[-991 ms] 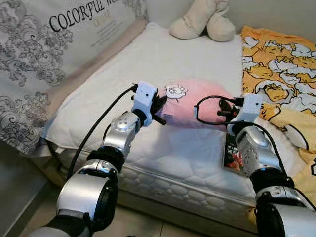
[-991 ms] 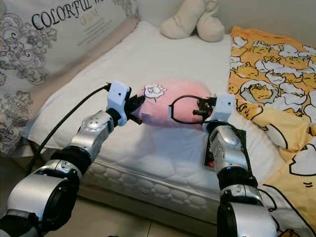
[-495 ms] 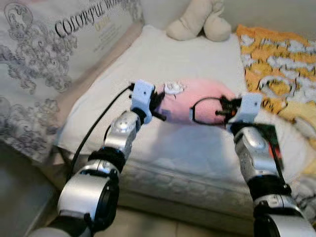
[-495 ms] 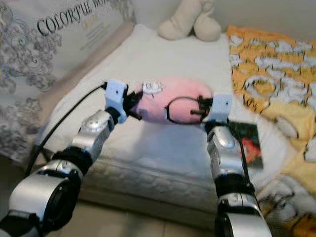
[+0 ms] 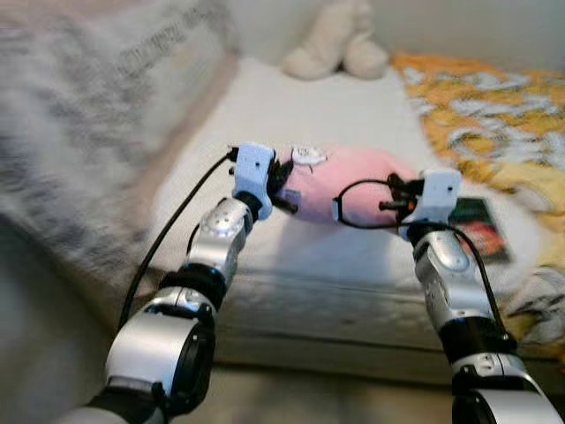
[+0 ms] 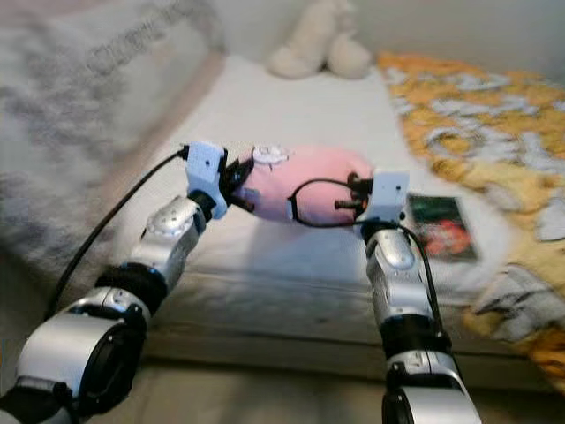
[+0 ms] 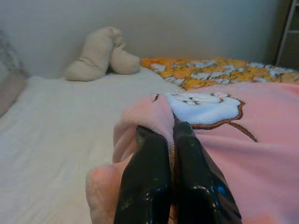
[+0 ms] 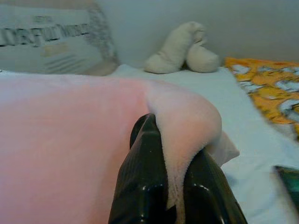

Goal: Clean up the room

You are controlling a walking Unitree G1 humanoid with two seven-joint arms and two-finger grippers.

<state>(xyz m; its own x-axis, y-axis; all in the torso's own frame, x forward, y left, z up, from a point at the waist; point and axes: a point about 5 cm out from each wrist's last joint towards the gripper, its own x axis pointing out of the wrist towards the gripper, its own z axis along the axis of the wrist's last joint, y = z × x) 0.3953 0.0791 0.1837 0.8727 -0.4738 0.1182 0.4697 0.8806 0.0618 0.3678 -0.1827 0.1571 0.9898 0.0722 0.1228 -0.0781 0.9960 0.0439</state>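
A pink pillow [image 5: 340,181] with a white flower patch [image 7: 203,105] hangs above the white mattress [image 5: 300,124], held at both ends. My left gripper [image 5: 284,181] is shut on the pillow's left end, where its black fingers [image 7: 148,179] pinch a fold of pink fabric. On the pillow's right end, my right gripper [image 5: 395,190] is shut, its fingers [image 8: 145,172] clamping the plush edge. The pillow [image 6: 305,181] hangs near the bed's front half.
A beige plush toy [image 5: 335,49] rests at the head of the bed. An orange patterned blanket [image 5: 481,102] covers the right side. A dark book [image 5: 477,228] lies right of my right arm. A large printed cushion [image 5: 88,115] leans on the left, blurred.
The whole picture has shifted and blurred, so the camera has moved. Both grippers stay shut on the pillow's ends, and the book still shows beside the right arm.
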